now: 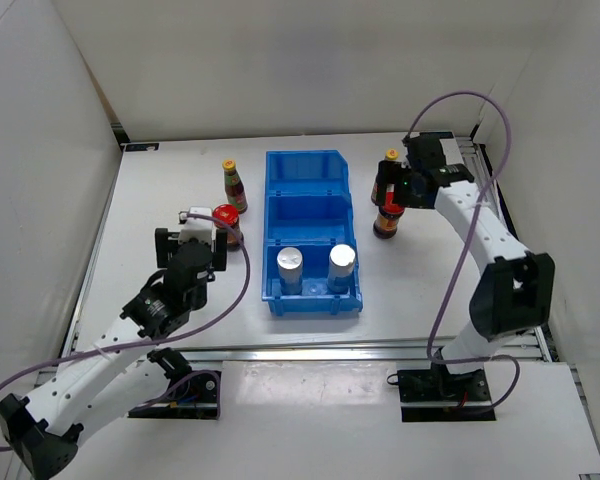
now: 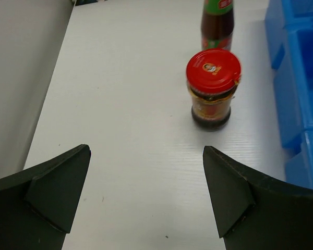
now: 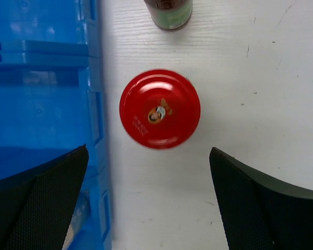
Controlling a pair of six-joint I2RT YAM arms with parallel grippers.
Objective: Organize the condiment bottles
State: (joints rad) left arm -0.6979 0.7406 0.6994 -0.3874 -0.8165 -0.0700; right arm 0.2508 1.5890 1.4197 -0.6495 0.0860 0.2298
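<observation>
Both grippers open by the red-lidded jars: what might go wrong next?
The right gripper hangs over the right jar, which stands close to the blue bin; a descending finger may strike the bin wall.
The left jar sits off-centre to the left gripper, a slim bottle just behind; an advance might topple either.

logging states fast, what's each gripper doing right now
Left gripper: open, empty, the left red-lidded jar ahead of it.
Right gripper: open, empty, the right red-lidded jar below it.

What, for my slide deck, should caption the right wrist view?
Open right gripper above a red-lidded jar on the white table beside the blue bin.
</observation>
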